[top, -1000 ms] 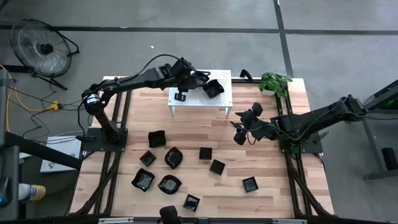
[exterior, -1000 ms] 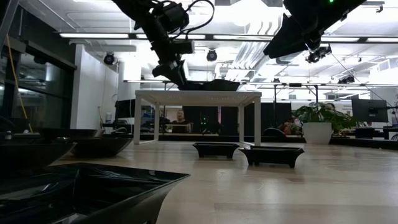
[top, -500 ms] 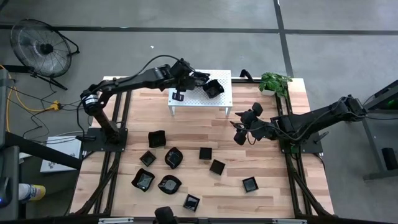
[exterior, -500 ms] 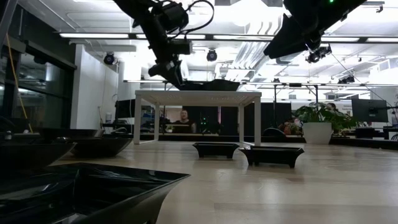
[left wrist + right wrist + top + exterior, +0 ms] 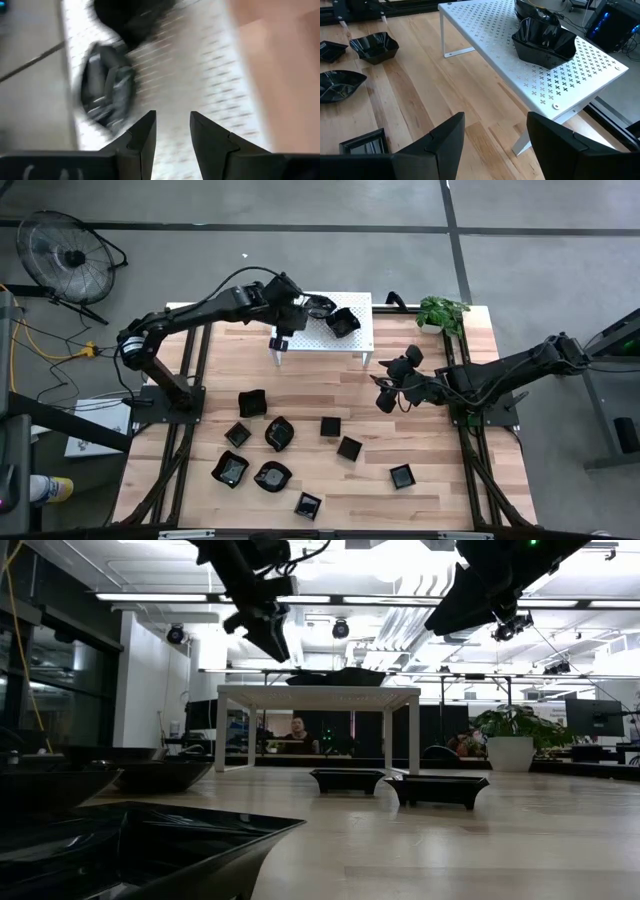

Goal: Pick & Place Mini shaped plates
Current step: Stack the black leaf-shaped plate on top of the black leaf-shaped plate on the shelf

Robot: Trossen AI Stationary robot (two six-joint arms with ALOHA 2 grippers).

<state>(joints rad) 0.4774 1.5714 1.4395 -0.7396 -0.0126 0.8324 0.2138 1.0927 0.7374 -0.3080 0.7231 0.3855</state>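
Plates lay in two groups: two (image 5: 341, 321) on the white stand (image 5: 358, 337), nine more (image 5: 280, 433) scattered on the wooden table (image 5: 430, 455). We saw the left gripper (image 5: 284, 340) hanging above the stand's left end, fingers slightly parted and holding nothing, with the nearest plate (image 5: 106, 93) just beyond its tips. We saw the right gripper (image 5: 384, 394) half open and empty above the table, near the stand's right end. We could read no writing.
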